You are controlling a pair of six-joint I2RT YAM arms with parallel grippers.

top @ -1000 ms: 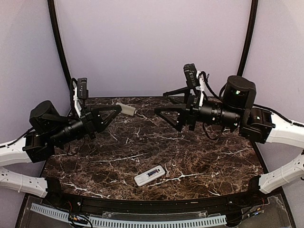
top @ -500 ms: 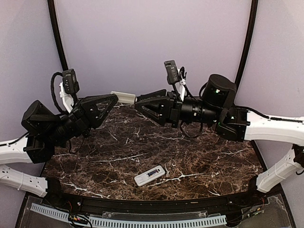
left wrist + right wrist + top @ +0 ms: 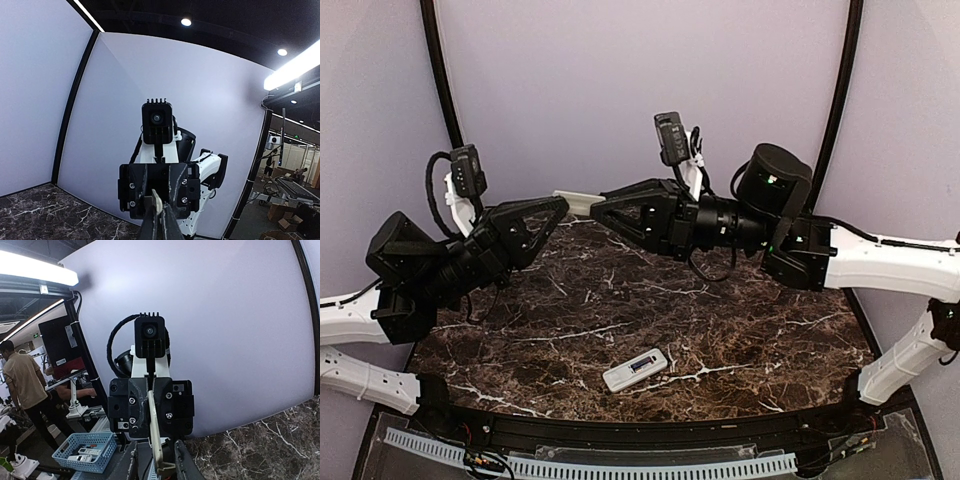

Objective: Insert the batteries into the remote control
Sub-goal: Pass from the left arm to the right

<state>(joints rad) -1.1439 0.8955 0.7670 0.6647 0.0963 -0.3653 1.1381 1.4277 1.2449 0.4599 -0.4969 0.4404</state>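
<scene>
The remote control (image 3: 635,369) is a slim white handset lying flat near the front of the marble table (image 3: 750,330). No batteries show in any view. Both arms are raised and meet tip to tip over the back of the table. My left gripper (image 3: 563,204) (image 3: 159,222) is shut on a small white back cover (image 3: 582,204) (image 3: 157,204), held in the air. My right gripper (image 3: 601,211) (image 3: 156,462) is open, and its fingers (image 3: 182,464) flank the free end of the cover (image 3: 156,435) with a gap on each side.
A pale wall stands close behind the table's back edge. Off the table, the right wrist view shows a blue basket (image 3: 82,450) of small items and a person (image 3: 20,385) at a bench.
The right arm has swung left and up to the cover, and its jaws have narrowed around it. The left arm lifted the cover earlier, then raised it further.
</scene>
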